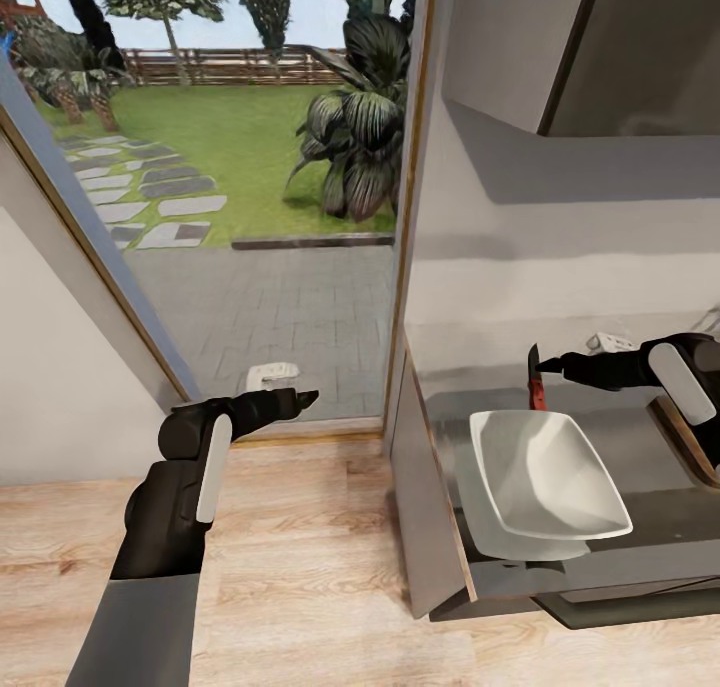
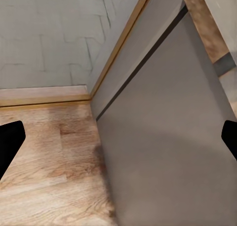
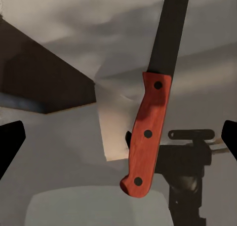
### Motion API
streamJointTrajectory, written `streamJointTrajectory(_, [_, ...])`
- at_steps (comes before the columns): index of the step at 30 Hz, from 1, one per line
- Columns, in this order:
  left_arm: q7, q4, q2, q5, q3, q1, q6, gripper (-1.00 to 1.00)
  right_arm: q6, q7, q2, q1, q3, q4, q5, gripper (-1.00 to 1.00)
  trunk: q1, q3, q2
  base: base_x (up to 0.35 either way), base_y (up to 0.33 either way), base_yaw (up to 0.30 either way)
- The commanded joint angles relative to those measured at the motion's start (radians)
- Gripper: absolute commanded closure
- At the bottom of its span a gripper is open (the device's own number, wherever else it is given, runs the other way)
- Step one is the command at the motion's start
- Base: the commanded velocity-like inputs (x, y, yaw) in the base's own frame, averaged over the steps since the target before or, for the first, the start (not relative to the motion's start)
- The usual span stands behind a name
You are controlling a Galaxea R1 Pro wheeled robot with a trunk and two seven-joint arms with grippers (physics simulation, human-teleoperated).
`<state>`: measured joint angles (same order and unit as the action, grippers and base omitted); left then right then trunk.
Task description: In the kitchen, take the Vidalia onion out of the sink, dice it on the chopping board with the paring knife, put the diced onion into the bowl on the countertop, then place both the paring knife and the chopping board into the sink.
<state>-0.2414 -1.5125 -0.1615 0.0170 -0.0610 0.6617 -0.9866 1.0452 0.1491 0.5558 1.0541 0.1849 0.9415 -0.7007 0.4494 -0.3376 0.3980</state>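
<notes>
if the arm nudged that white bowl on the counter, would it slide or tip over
The bowl would probably slide rather than tip: it looks shallow and wide. The countertop looks smooth and metallic, so likely little grip. It sits near the front edge, so a forward push might send it off.

wooden floor [image 1: 330,557], garden lawn [image 1: 230,137], palm plant [image 1: 360,127]

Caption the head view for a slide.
Right gripper is open over the paring knife behind the white bowl on the countertop.

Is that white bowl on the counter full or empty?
Empty. The bowl sits on the countertop, and the head view shows only its bare white inside, no onion pieces. The paring knife lies just behind it.
</notes>
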Motion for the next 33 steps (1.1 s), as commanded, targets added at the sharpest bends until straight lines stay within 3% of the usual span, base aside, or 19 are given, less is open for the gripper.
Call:
streamJointTrajectory(1, [-0.003,0.000,-0.002,0.001,-0.002,0.001,-0.006,-1.00,0.002,0.010,0.001,0.001,0.002,0.000,0.010,-1.00,0.001,-0.002,0.002,0.000,0.000,0.000])
streamJointTrajectory(33, [-0.003,0.018,-0.003,0.001,0.000,0.001,-0.004,-1.00,0.002,0.010,0.001,0.001,0.001,0.000,0.010,-1.00,0.001,-0.048,0.002,0.000,0.000,0.000])
